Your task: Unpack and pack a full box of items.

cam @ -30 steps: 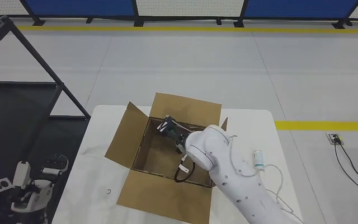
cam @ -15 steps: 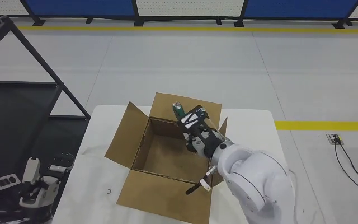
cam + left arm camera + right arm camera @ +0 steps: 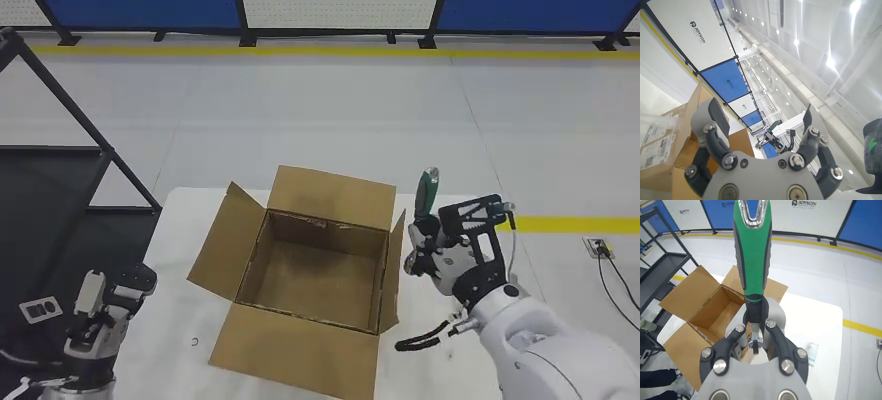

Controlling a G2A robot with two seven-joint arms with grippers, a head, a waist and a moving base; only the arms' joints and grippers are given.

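Clamping the dark neck of a green-handled tool (image 3: 753, 247), the right gripper (image 3: 755, 315) has its fingers closed snugly on either side of the shaft, just above the chrome head that sits close to the palm. The long handle, green with grey side strips and a bright metal inlay at its far end, sticks straight out beyond the fingertips. In the top view the tool is in the air over the table (image 3: 819, 317), just to the right of the cardboard box (image 3: 704, 313) and outside its upright right flap. It looks rigid, probably steel under a rubbery sleeve, so it should neither bend nor crush. Most of its weight likely sits at the head, near the present hold. The sleeve ought to give good friction, while the polished metal parts would be slippery. The neck or the middle of the handle seem the sound places to take it. Held this close to one end, it may swing if it bumps the cardboard. Beyond it the box stands with all flaps spread and its brown floor showing. A small white bottle (image 3: 812, 351) lies on the table to the right. Well off to the other side, the left gripper (image 3: 761, 103) points upward with its fingers spread and nothing between them.
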